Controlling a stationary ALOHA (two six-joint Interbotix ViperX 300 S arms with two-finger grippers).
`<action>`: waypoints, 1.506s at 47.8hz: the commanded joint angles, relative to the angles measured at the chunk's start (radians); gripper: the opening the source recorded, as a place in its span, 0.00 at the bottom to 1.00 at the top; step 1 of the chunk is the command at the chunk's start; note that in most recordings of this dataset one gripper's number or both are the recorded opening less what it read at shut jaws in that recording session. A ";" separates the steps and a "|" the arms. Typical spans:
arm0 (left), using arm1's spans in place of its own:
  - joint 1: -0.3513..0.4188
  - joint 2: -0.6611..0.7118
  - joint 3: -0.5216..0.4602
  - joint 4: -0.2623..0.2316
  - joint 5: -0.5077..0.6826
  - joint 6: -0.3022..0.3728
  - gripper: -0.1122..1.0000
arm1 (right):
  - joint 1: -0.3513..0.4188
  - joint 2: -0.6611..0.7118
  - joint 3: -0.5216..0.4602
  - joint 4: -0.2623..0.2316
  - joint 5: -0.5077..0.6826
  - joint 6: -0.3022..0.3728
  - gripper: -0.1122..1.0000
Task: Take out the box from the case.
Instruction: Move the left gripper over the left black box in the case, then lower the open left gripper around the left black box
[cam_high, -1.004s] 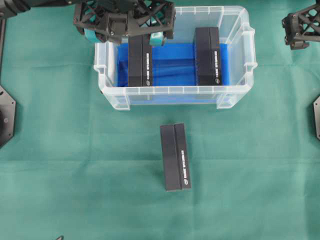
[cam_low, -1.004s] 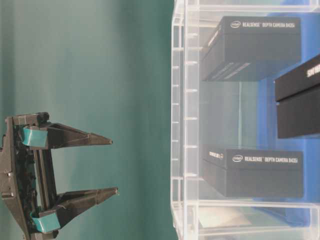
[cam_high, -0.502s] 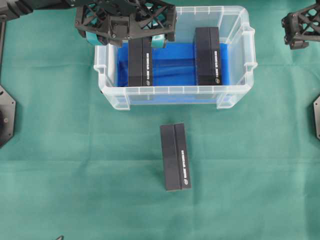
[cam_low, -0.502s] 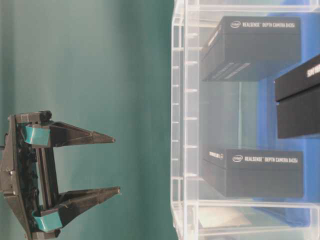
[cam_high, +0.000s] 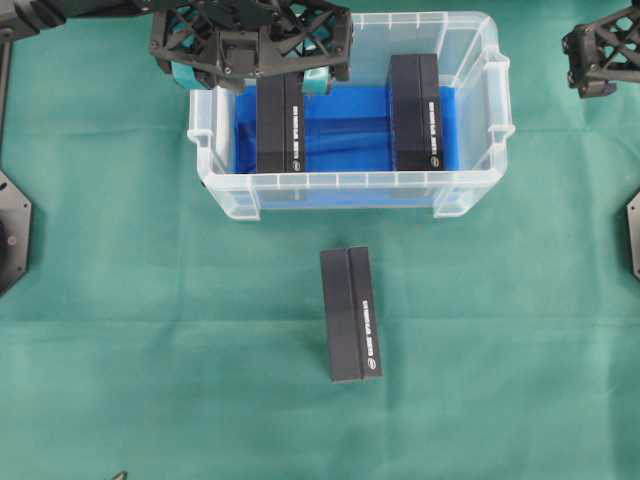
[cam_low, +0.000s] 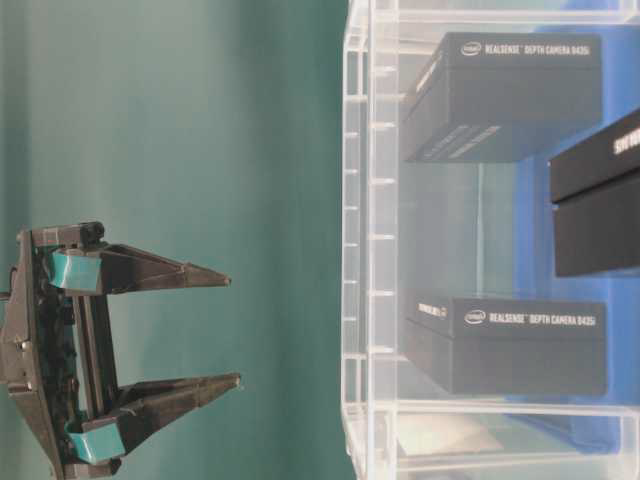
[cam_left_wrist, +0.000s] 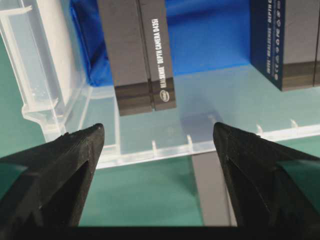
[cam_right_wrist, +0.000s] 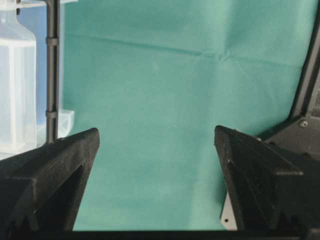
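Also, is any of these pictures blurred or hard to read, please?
Overhead view: sharp, evenly lit, the printing on the loose box too small to read. Table-level view: turned sideways, the case wall hazy but the labels readable. Left wrist view: the left claw fingers soft and dark, the boxes sharp.

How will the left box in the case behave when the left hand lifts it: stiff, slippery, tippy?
The left box looks like rigid cardboard with crisp edges, so probably stiff. Its matte dark faces suggest fair grip rather than slip. It is long and narrow, and the left hand hangs open over its far end, so an end grasp may let it droop inside the case.
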 joint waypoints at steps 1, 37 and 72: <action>0.006 -0.014 -0.017 0.003 -0.003 0.000 0.87 | -0.002 -0.006 -0.008 -0.003 -0.005 0.000 0.91; 0.012 -0.014 0.020 0.012 -0.041 -0.002 0.87 | -0.002 -0.008 0.000 -0.002 -0.005 -0.002 0.91; 0.049 -0.009 0.229 0.017 -0.241 -0.021 0.87 | 0.000 -0.006 0.038 0.000 -0.025 -0.014 0.91</action>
